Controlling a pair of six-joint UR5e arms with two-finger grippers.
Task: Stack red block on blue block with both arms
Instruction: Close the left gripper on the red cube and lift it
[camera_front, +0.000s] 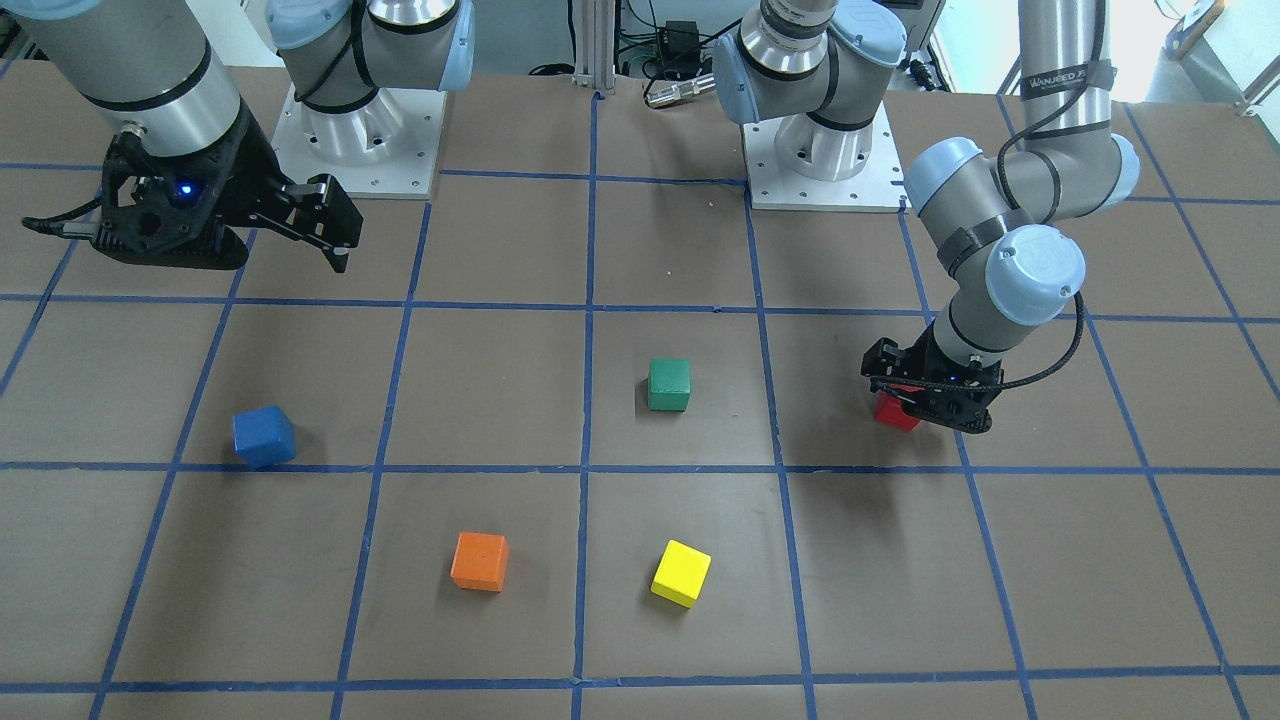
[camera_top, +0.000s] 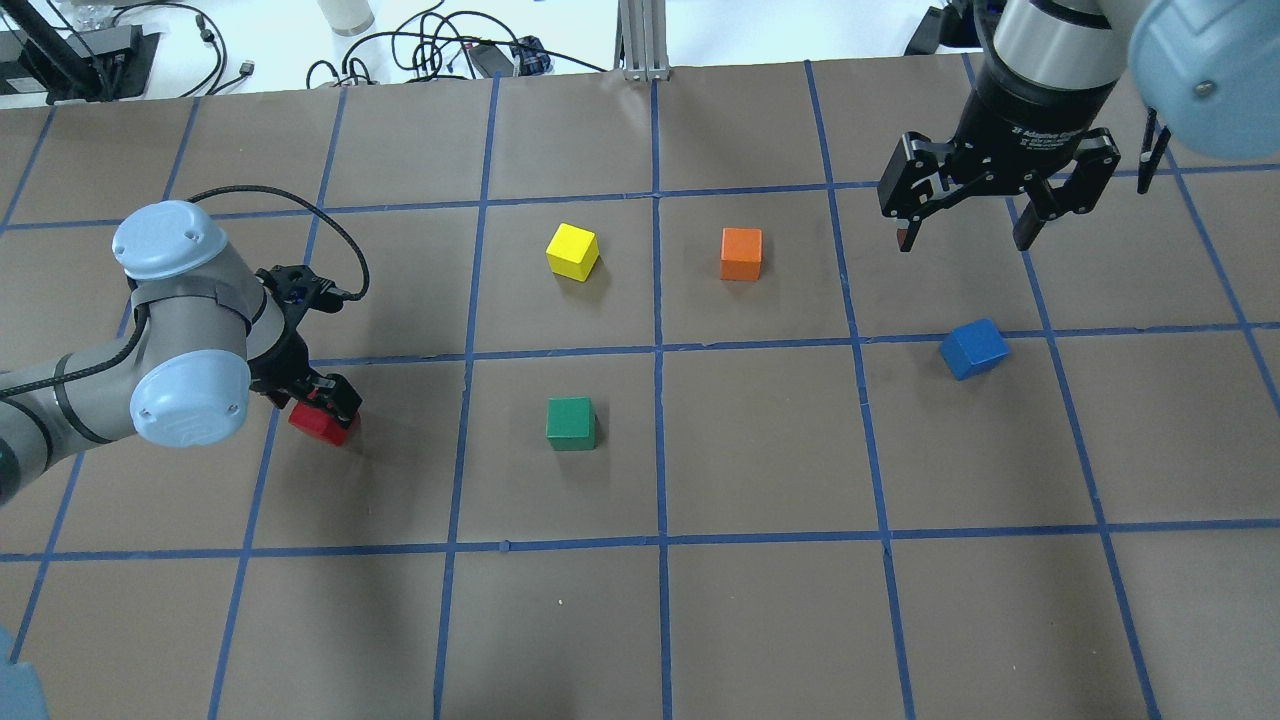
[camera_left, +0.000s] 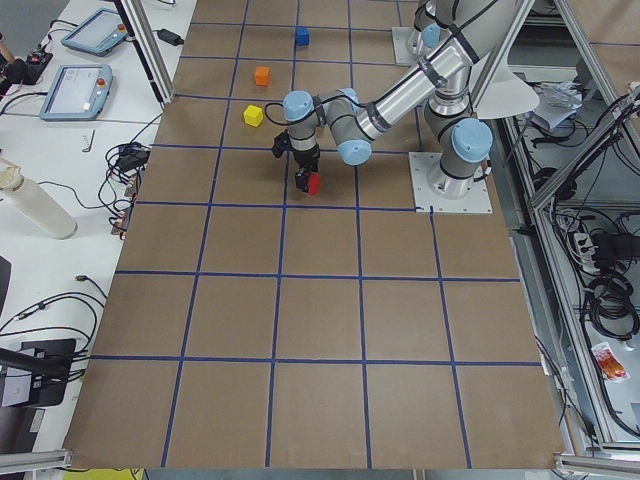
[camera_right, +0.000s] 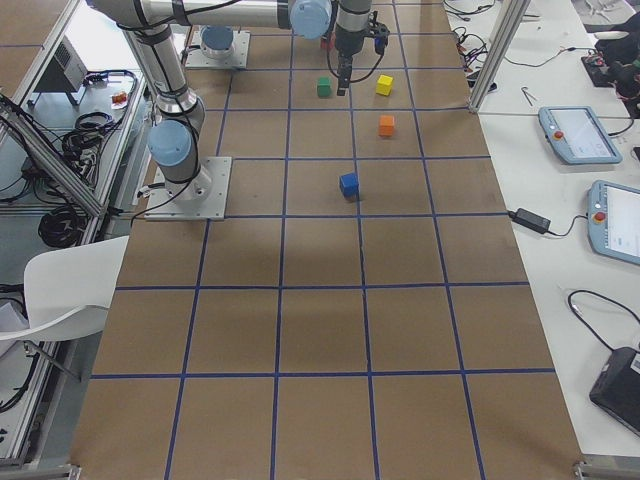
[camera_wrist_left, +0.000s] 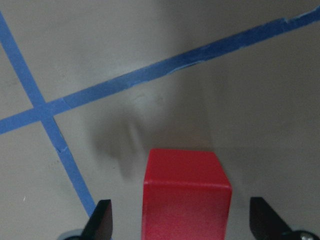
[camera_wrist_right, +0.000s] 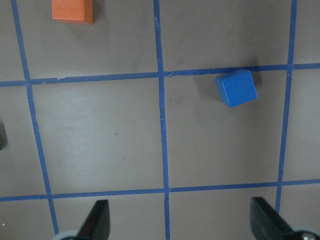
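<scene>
The red block sits on the brown table on my left side. My left gripper is lowered over it. In the left wrist view the red block stands between the two fingertips with a gap on each side, so the jaws are open and not touching it. The blue block lies alone on my right side, turned slightly to the grid. My right gripper hangs open and empty, high above the table and nearer me than the blue block, which shows below it in the right wrist view.
A green cube sits near the table's middle, between the red and blue blocks. A yellow cube and an orange cube lie further out. Blue tape lines grid the table. The arm bases stand at the robot's edge.
</scene>
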